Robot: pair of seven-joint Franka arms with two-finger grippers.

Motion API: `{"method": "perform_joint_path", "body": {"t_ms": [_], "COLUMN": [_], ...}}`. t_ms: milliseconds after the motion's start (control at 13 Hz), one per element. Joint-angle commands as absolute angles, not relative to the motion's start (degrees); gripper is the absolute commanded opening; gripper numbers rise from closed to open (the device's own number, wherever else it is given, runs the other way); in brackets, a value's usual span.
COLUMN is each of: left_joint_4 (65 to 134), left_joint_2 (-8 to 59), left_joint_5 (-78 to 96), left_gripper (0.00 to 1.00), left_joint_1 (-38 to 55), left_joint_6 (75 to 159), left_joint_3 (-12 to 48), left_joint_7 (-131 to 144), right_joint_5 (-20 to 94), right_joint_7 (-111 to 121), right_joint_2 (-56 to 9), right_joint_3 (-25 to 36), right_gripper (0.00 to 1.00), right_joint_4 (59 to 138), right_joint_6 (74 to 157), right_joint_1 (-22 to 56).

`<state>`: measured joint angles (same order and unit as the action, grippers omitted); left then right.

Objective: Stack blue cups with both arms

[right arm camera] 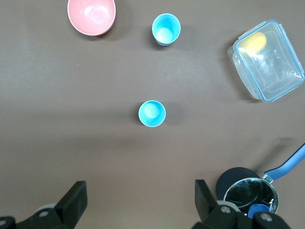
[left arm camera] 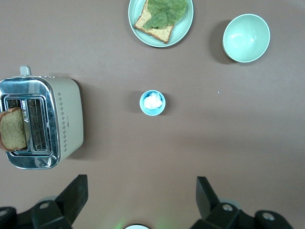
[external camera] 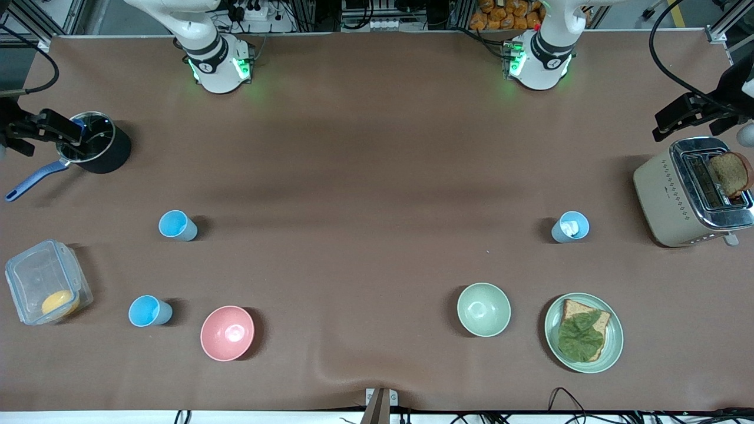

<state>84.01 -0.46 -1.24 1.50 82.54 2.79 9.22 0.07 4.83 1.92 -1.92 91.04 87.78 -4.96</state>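
Note:
Three light-blue cups stand upright on the brown table (external camera: 365, 194). Two are toward the right arm's end: one (external camera: 177, 225) farther from the front camera, one (external camera: 149, 311) nearer, beside the pink bowl. They also show in the right wrist view (right arm camera: 152, 113) (right arm camera: 166, 29). The third cup (external camera: 571, 227), with something white inside, stands toward the left arm's end and shows in the left wrist view (left arm camera: 152, 102). My left gripper (left arm camera: 142, 200) is open, empty and high over the table. My right gripper (right arm camera: 140, 200) is likewise open, empty and high. Both hands show in the front view.
A pink bowl (external camera: 227, 333), a clear lidded box (external camera: 47, 288) and a black pot (external camera: 97, 141) with a blue handle sit toward the right arm's end. A green bowl (external camera: 483, 309), a plate (external camera: 612, 347) with bread and lettuce, and a toaster (external camera: 689, 194) sit toward the left arm's end.

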Motion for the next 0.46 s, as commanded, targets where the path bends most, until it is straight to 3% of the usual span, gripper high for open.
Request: {"method": "perform_joint_path", "body": {"t_ms": [0,385], "left_joint_4": [83.8,85.5], "left_joint_2": [-0.4,4.1], "left_joint_5": [-1.1,-2.6], "left_gripper": [1.00,1.00], "left_joint_1": [1.4,1.3], "left_joint_6": [82.9,82.3], "left_joint_3": [2.5,2.5], "left_joint_7": [8.6,8.2], "right_joint_5": [0.7,-0.1], "right_joint_7": [5.0,5.5], "right_joint_2": [3.3,2.4], "right_joint_3": [-2.1,-2.1], "right_gripper": [1.00,1.00], "right_joint_4": [92.2,91.1], "right_joint_6": [87.9,87.7], "right_joint_1": [-5.3,-5.4]}}
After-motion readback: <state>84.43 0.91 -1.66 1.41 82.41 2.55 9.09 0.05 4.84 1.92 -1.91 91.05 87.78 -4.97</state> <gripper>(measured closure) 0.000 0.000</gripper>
